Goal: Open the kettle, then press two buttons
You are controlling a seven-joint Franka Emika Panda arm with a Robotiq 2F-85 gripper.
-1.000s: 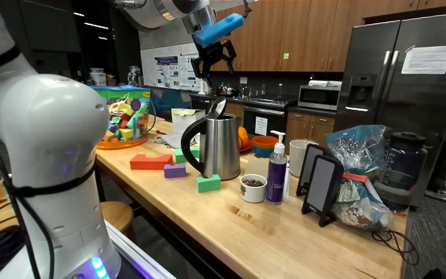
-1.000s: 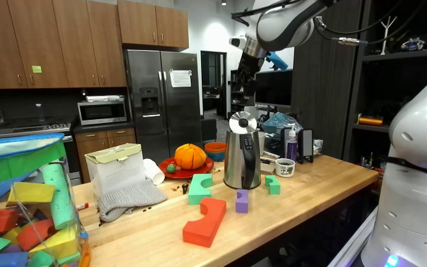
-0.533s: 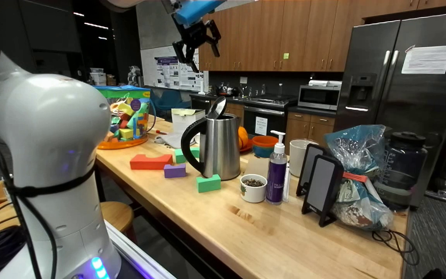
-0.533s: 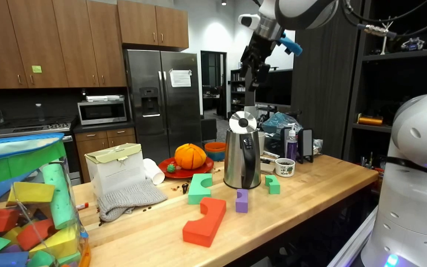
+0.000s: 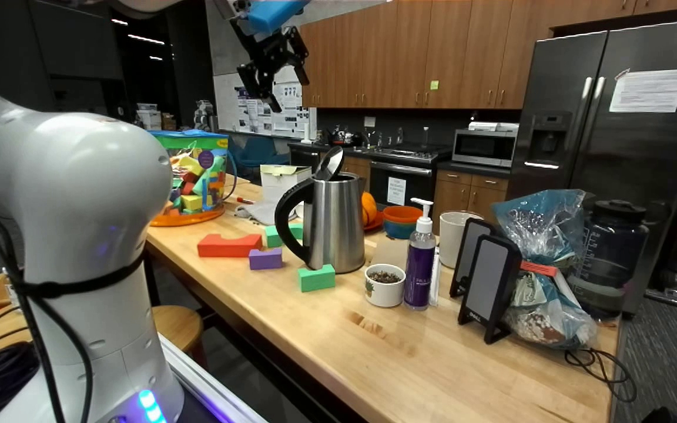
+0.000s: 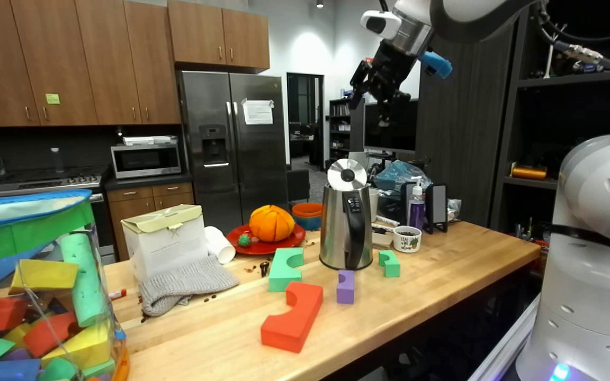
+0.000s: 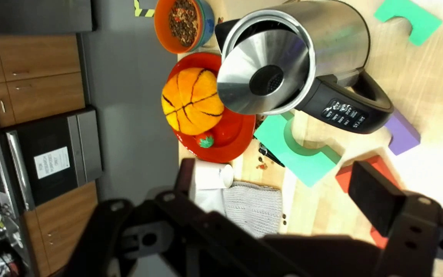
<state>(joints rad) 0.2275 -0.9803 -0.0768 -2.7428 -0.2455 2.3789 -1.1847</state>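
On a pale wooden table [image 5: 450, 376], scattered with coloured blocks [image 6: 294, 324], the kettle [image 6: 334, 227] is stood upright, lid [image 6: 347, 175] raised; high above, the gripper [image 5: 290, 94] is held with fingers [image 7: 375, 196] spread apart; beyond the table, wooden cabinets [image 6: 56, 63], a microwave [image 6: 146, 165] and a dark refrigerator [image 6: 254, 153] are seen

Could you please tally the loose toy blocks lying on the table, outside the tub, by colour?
Green blocks: 2
Red block: 1
Purple block: 1
Total: 4
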